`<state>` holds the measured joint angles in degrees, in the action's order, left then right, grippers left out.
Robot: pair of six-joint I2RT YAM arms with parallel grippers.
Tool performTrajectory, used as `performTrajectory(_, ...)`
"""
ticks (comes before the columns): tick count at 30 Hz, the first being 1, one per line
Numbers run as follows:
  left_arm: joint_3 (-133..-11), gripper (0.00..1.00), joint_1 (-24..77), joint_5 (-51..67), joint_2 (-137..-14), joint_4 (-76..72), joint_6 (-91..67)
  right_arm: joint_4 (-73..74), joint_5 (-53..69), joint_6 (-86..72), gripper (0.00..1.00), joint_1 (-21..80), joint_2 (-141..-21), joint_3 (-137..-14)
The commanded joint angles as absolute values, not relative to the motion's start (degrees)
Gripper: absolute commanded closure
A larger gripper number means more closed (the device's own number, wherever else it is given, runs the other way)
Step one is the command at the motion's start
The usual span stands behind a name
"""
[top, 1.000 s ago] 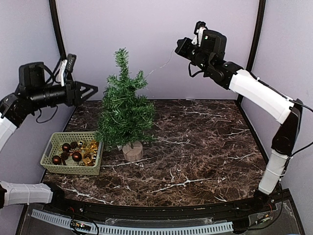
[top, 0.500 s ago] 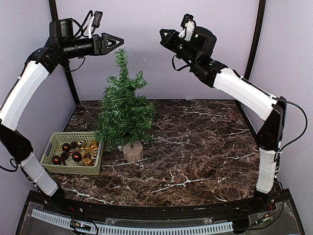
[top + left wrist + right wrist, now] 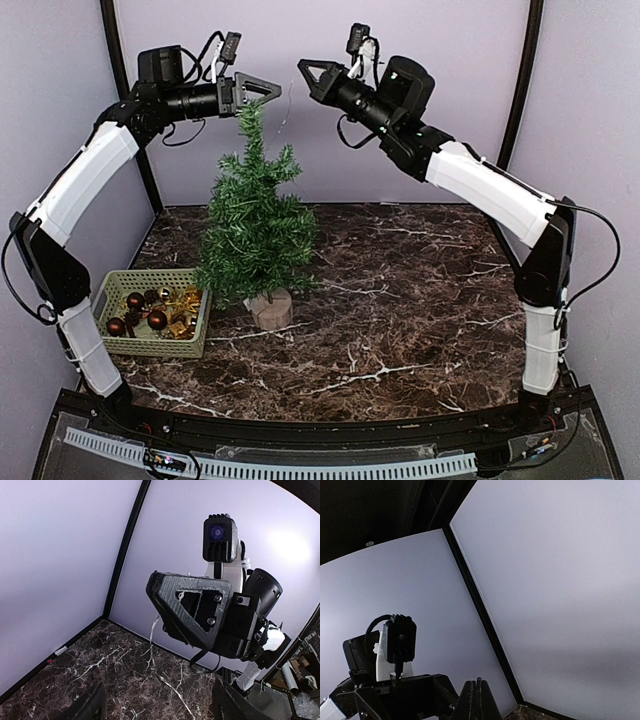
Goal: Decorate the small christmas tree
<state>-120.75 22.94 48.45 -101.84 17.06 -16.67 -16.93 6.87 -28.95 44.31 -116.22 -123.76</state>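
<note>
The small christmas tree (image 3: 255,230) stands upright on its wooden stump base (image 3: 271,308), left of the table's middle. Both arms are raised to its tip. My right gripper (image 3: 304,69) is shut on a thin pale strand (image 3: 154,630) that hangs from its tip, just right of the treetop. In the right wrist view its fingers (image 3: 478,700) are pressed together. My left gripper (image 3: 272,90) is open and empty just above the treetop and faces the right gripper. Its fingers (image 3: 90,705) sit wide apart at the bottom of the left wrist view.
A green basket (image 3: 110,290) with brown balls and gold ornaments (image 3: 160,312) sits left of the tree base. Purple walls with black corner posts (image 3: 120,70) close in the dark marble table (image 3: 420,300).
My left arm has swung up from beside the basket to the treetop. My right gripper has moved left toward the treetop with the strand still in it.
</note>
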Motion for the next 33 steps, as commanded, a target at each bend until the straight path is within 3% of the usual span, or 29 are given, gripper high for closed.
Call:
performTrajectory(1,-122.90,0.31,23.73,52.52,-103.51,13.44,-17.92,-20.39,10.77,-26.34,1.00,45.02,-116.58,-124.96)
performTrajectory(5,-122.89,0.47,24.34,53.12,-103.87,11.78,-18.31,-19.95,12.07,-25.75,1.00,45.08,-116.76,-124.96)
performTrajectory(12,-122.73,0.66,24.69,54.34,-104.78,9.74,-19.44,-17.94,13.37,-24.74,1.00,45.07,-117.05,-125.71)
performTrajectory(14,-122.62,0.74,24.70,54.54,-104.77,8.88,-19.89,-17.23,13.52,-24.54,1.00,45.02,-117.31,-126.11)
performTrajectory(15,-122.63,0.89,24.74,55.19,-104.70,7.61,-20.16,-16.29,13.86,-24.38,1.00,45.03,-117.58,-126.78)
performTrajectory(16,-122.66,0.97,24.77,55.35,-104.73,7.32,-20.11,-16.12,13.82,-24.29,1.00,45.07,-117.49,-126.73)
performTrajectory(18,-122.73,1.00,24.74,54.42,-104.45,7.20,-19.40,-16.00,13.18,-24.11,1.00,45.07,-116.78,-126.06)
performTrajectory(19,-122.71,1.00,24.72,53.84,-104.23,7.34,-18.74,-16.05,12.57,-23.96,0.95,45.01,-116.11,-125.32)
performTrajectory(22,-123.07,1.00,24.05,51.56,-104.19,6.15,-18.49,-17.52,11.18,-23.35,0.63,45.06,-113.06,-121.09)
performTrajectory(24,-123.13,1.00,23.02,49.94,-104.39,5.05,-19.02,-18.57,10.11,-22.89,0.49,45.05,-110.37,-117.52)
performTrajectory(27,-122.93,1.00,21.01,47.26,-105.15,3.92,-19.36,-18.47,8.24,-21.63,0.38,45.11,-106.68,-112.80)
performTrajectory(33,-121.50,1.00,15.42,46.89,-105.83,1.83,-20.61,-16.86,4.37,-19.12,0.25,45.60,-99.86,-104.26)
